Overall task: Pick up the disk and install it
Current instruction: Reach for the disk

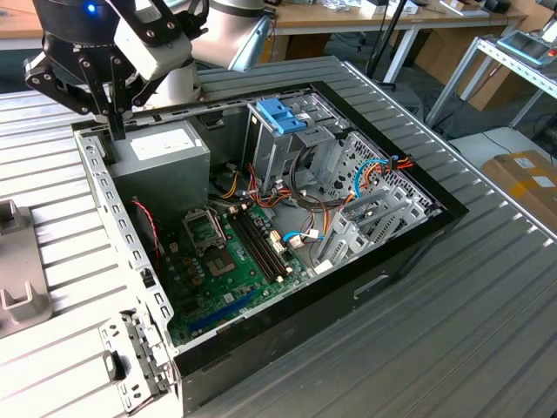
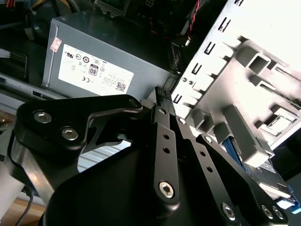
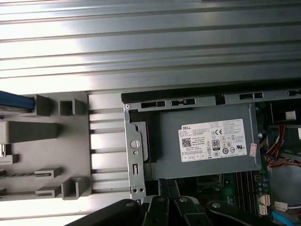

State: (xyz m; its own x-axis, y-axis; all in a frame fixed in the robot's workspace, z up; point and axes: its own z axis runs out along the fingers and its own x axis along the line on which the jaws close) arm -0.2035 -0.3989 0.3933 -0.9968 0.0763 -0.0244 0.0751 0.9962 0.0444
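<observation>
Evidently the gripper point(image 1: 116, 129) carries nothing: its fingers are pressed together to a narrow point. In the exterior view it hangs over the rear corner of the computer case point(image 1: 348, 296), at about ten o'clock of it, just beside the power supply point(image 1: 165, 157). The disk point(image 2: 269, 170) is not yet picked up. It lies outside the case, slotted into a grey holder point(image 1: 17, 287) at nine o'clock, probably to keep it steady for a grasp.

Black gripper point(image 1: 116, 131), grey power supply point(image 1: 167, 181) with white label point(image 1: 163, 143), green motherboard point(image 1: 235, 261), blue latch point(image 1: 280, 116), ribbed silver table point(image 1: 487, 331)
</observation>
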